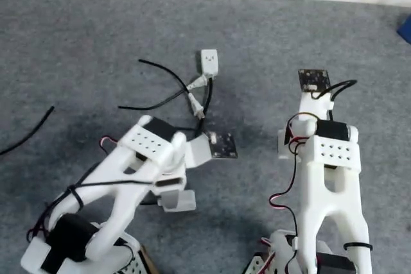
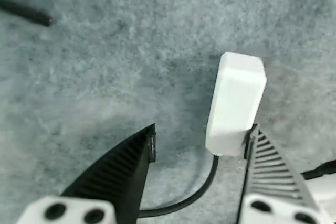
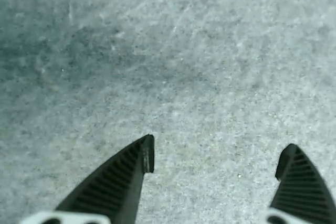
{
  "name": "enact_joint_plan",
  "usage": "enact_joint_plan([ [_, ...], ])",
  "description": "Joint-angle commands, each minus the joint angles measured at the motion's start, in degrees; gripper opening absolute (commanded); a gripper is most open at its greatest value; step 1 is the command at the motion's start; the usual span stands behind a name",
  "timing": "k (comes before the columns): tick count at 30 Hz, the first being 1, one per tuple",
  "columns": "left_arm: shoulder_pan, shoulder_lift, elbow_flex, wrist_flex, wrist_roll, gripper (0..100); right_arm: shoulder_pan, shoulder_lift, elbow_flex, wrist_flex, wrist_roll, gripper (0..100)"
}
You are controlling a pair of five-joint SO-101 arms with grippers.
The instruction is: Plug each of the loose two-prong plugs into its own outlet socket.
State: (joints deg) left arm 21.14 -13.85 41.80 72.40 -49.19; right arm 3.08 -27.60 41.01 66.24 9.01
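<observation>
A white outlet socket block (image 2: 235, 103) with a black cable (image 2: 194, 198) at its back lies on the grey carpet between my left gripper's fingers, against one finger (image 2: 268, 166). The left gripper (image 2: 202, 132) is open around it. In the high view this block (image 1: 176, 200) peeks out beside the left arm (image 1: 148, 152). Farther back lies a white outlet socket (image 1: 209, 61) with a white plug (image 1: 199, 83) at its near end and a second plug (image 1: 195, 103) just below. My right gripper (image 3: 219, 145) is open over bare carpet with nothing between its fingers.
Black cables (image 1: 164, 72) loop across the carpet left of the socket, and another cable end (image 1: 29, 131) lies at the far left. The right arm (image 1: 327, 158) stands apart on the right. A blue object (image 1: 406, 29) sits at the right edge.
</observation>
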Motion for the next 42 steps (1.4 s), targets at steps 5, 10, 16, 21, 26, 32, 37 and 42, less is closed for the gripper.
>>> enact_joint_plan([
  [5, -5.9, 13.2, -11.3, -2.6, -1.1, 27, -0.5, 0.0, -1.0, -0.4, -0.1, 36.4],
  [10, -6.5, 21.8, -21.3, -2.2, -1.1, 18, -1.0, 0.0, -1.0, -0.4, -0.1, 36.4],
  [16, -7.0, 26.1, -29.0, 1.2, -1.1, 15, -2.3, 0.0, -0.9, -0.4, -0.1, 36.4],
  [21, -9.3, 26.2, -34.9, 6.2, -1.0, 15, -2.3, 0.0, -0.9, -0.4, -0.1, 36.4],
  [26, -11.8, 26.2, -38.5, 7.7, -0.7, 15, -2.3, 0.0, -0.8, -0.3, -0.1, 36.4],
  [32, -16.9, 26.2, -39.3, 7.7, 5.4, 15, -2.4, 0.0, 2.1, -1.6, -0.1, 36.4],
  [37, -17.6, 25.3, -37.4, 11.8, 7.6, 15, -2.4, -0.1, 4.8, -4.9, -0.5, 36.4],
  [42, -17.4, 12.7, -26.6, 2.6, 12.6, 15, -3.0, -5.8, 7.1, -4.5, -2.9, 36.4],
])
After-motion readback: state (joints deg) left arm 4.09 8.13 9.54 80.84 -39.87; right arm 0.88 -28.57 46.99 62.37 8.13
